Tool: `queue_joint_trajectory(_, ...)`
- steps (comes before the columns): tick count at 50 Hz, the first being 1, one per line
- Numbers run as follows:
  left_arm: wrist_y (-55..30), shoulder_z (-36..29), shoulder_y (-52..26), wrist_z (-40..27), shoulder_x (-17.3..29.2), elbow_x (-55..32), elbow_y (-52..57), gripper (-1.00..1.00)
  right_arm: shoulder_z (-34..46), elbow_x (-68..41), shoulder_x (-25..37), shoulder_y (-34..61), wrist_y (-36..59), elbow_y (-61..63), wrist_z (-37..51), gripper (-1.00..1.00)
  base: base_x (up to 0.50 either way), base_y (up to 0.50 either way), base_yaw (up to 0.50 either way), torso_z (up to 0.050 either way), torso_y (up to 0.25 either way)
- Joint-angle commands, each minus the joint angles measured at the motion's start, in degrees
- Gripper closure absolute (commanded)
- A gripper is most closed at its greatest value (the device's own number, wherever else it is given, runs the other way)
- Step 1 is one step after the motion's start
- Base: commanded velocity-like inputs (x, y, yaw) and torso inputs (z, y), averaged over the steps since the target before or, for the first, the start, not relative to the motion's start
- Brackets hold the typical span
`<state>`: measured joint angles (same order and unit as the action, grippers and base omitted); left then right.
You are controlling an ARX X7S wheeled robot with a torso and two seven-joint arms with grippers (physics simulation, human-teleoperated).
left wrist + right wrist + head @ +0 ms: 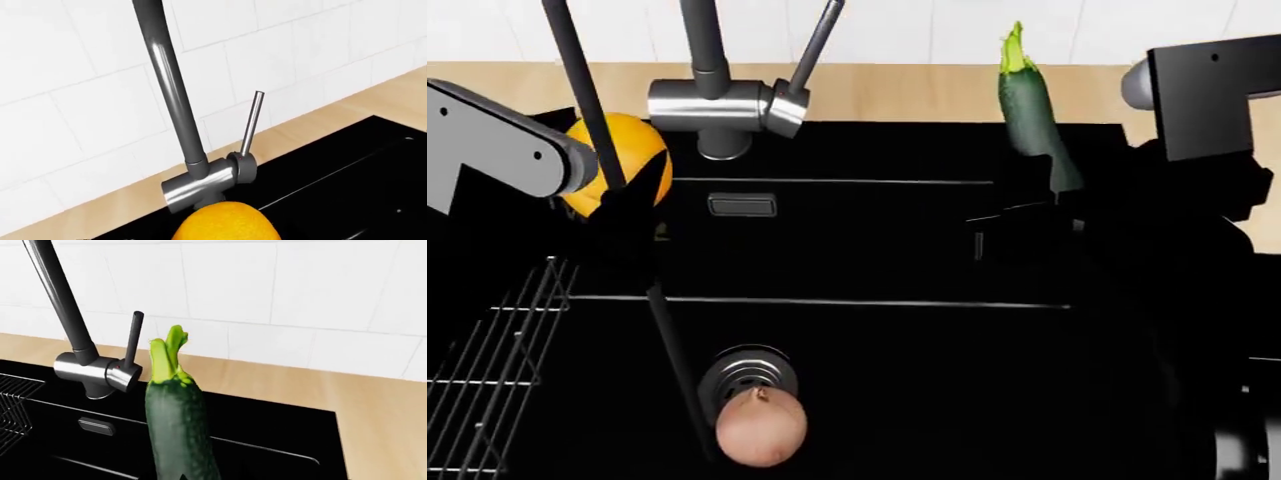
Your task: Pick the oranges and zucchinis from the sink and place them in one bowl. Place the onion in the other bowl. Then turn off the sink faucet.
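A: In the left gripper (614, 195), what is held?

B: A smooth, oval yellow-orange fruit (618, 162), glossy and finely dimpled. The dark fingers are clamped on it, lifted above the large black rectangular sink (868, 340). Just beyond that gripper stands the brushed-steel cylindrical faucet (207, 182), with a tall dark grey spout pipe and a thin rod lever (251, 122) standing nearly upright.

A: Any writing or brand on it?

B: None that I can read. There is only a tiny red mark on the faucet's end cap, too small to make out.

A: And the right gripper (1028, 205)?

B: It grips a slim, dark green, glossy zucchini (1034, 110), held upright with its pale yellow-green stem tip pointing up. Behind it run a light wooden counter (373, 405) and a white tiled wall (300, 285).

A: The onion?

B: The round pale tan-pink onion (761, 430) with a brown tuft rests on the sink floor, touching the round steel drain (747, 372), well below and between the two grippers. A steel overflow slot (742, 205) sits in the back wall, and a wire rack (487, 370) lies under the left arm.
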<state>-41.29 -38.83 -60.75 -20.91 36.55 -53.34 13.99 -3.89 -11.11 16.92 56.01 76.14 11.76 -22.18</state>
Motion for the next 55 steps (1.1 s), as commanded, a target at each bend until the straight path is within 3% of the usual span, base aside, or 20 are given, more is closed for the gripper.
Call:
queue_joint_trajectory(1, 2.72, 1.48, 1.48, 0.31, 0.67, -0.2, 0.61, 1.0, -1.38, 0.04, -0.53, -0.6, 0.73, 1.23, 0.17, 1.0, 0.0, 0.0, 0.0, 0.002, 0.217)
queue_joint_trajectory(10, 3.39, 1.32, 2.29, 0.26, 0.28, 0.01, 0.41, 1.0, -1.75, -0.26, -0.54, -1.39, 0.7, 1.8, 0.32, 1.0, 0.0, 0.0, 0.0, 0.002, 0.215)
queue_joint_trajectory(23, 3.37, 1.9, 3.04, 0.13, 1.62, -0.64, 0.89, 1.0, -1.7, -0.28, 0.01, -2.85, -0.01, 3.27, 0.69, 1.0, 0.0, 0.0, 0.0, 0.0, 0.003)
queue_joint_trajectory(40, 3.73, 2.66, 3.37, -0.78, 1.89, -1.22, 1.91, 1.0, -2.78, -0.47, 0.11, -3.3, 1.25, 4.93, 1.73, 1.0, -0.48, -0.02, 0.0, 0.0, 0.0)
queue_joint_trajectory(55, 4.11, 2.64, 3.17, -0.51, 1.79, -0.89, 1.58, 1.0, -2.75, -0.55, 0.79, -4.33, 0.32, 6.0, 2.0, 1.0, -0.4, -0.4, 0.0, 0.0, 0.0)
